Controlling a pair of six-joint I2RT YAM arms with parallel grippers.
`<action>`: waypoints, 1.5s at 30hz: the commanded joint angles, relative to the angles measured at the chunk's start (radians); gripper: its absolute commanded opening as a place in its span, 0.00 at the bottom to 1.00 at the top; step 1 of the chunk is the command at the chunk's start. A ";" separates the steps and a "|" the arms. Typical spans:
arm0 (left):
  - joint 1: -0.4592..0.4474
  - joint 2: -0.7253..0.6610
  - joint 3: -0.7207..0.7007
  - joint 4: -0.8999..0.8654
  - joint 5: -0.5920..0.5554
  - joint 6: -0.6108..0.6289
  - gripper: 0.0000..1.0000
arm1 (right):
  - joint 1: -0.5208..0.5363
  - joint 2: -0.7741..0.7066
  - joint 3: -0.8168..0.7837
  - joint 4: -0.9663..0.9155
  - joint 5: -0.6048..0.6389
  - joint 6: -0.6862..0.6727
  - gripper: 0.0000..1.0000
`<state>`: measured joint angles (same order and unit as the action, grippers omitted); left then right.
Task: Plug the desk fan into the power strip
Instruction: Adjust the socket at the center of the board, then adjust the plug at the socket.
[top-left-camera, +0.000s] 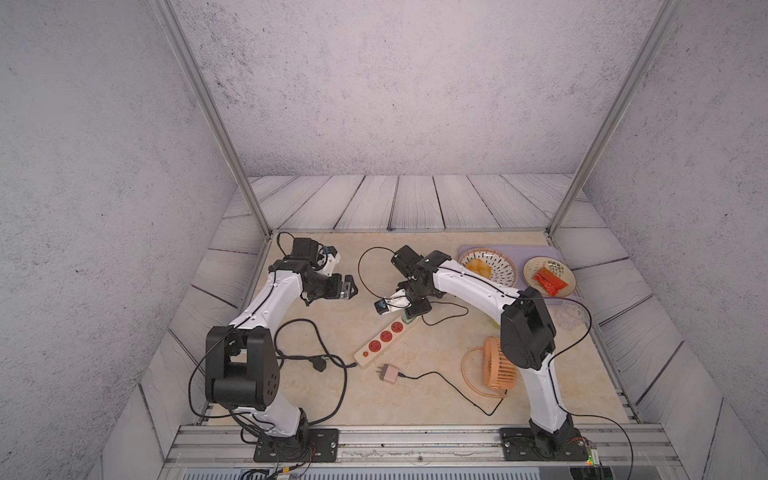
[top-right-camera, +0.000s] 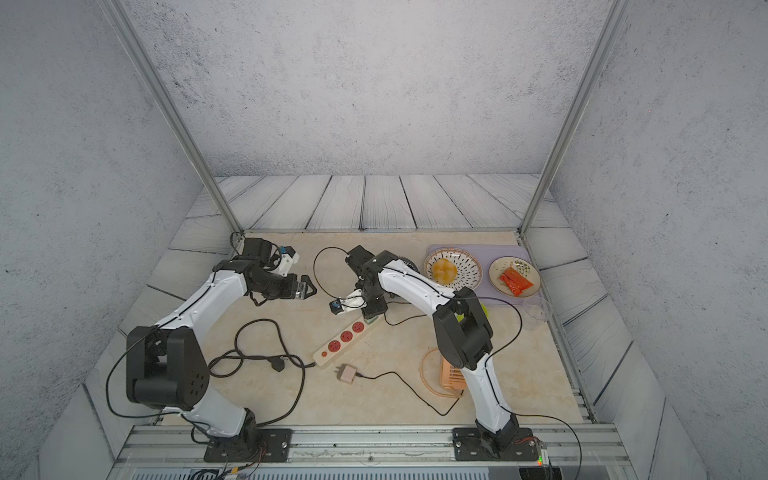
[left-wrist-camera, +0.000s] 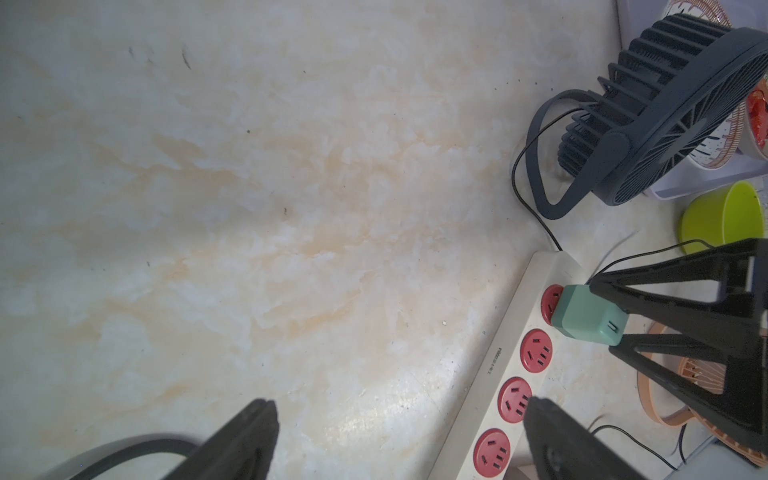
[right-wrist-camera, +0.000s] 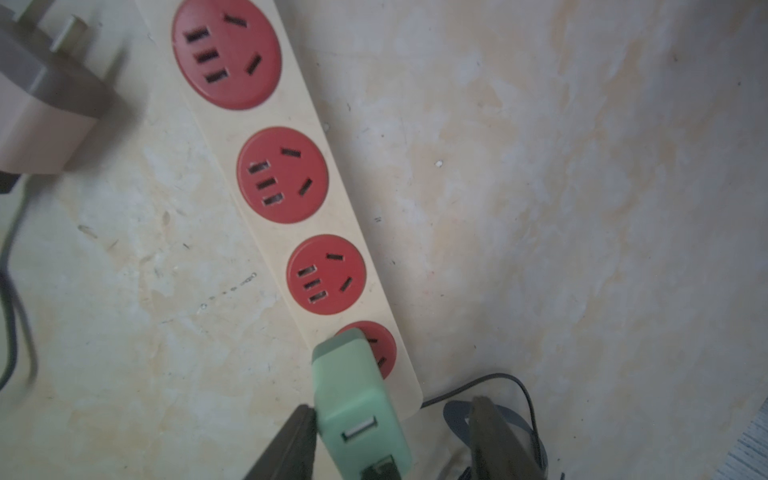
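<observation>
The cream power strip (top-left-camera: 386, 336) (top-right-camera: 345, 336) (left-wrist-camera: 494, 374) (right-wrist-camera: 253, 116) lies diagonally mid-table. A mint-green plug block (left-wrist-camera: 586, 316) (right-wrist-camera: 353, 390) (top-left-camera: 409, 320) stands in its far end socket, and the other red sockets are free. My right gripper (right-wrist-camera: 392, 405) (left-wrist-camera: 602, 318) (top-left-camera: 415, 311) straddles the block, open: one finger touches it and the other stands apart. A dark blue desk fan (left-wrist-camera: 665, 124) (top-right-camera: 409, 262) sits behind the right arm, mostly hidden in both top views. My left gripper (left-wrist-camera: 399, 402) (top-left-camera: 353, 289) (top-right-camera: 309, 289) hovers wide open and empty, left of the strip.
A peach fan (top-left-camera: 496, 365) lies under the right arm, its pink plug (top-left-camera: 390, 372) (right-wrist-camera: 37, 124) loose beside the strip. The strip's thick black cord (top-left-camera: 316, 353) coils at front left. A lavender tray (top-left-camera: 536, 249) with two plates and a green cup (left-wrist-camera: 723, 216) are at back right.
</observation>
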<state>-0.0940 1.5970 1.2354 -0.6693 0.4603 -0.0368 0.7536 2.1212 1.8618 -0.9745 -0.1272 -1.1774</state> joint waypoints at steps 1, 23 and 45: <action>-0.003 -0.017 -0.005 -0.004 0.009 0.012 0.99 | -0.011 -0.048 -0.010 -0.023 -0.022 -0.009 0.53; -0.004 -0.022 -0.006 0.000 0.018 0.011 0.99 | 0.009 -0.103 -0.183 -0.008 -0.074 0.208 0.00; -0.003 -0.016 -0.011 0.003 0.012 0.015 0.99 | 0.128 0.033 -0.450 0.205 0.227 0.599 0.00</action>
<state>-0.0940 1.5948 1.2350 -0.6685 0.4644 -0.0330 0.8757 2.0052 1.5471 -0.8677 0.0963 -0.6559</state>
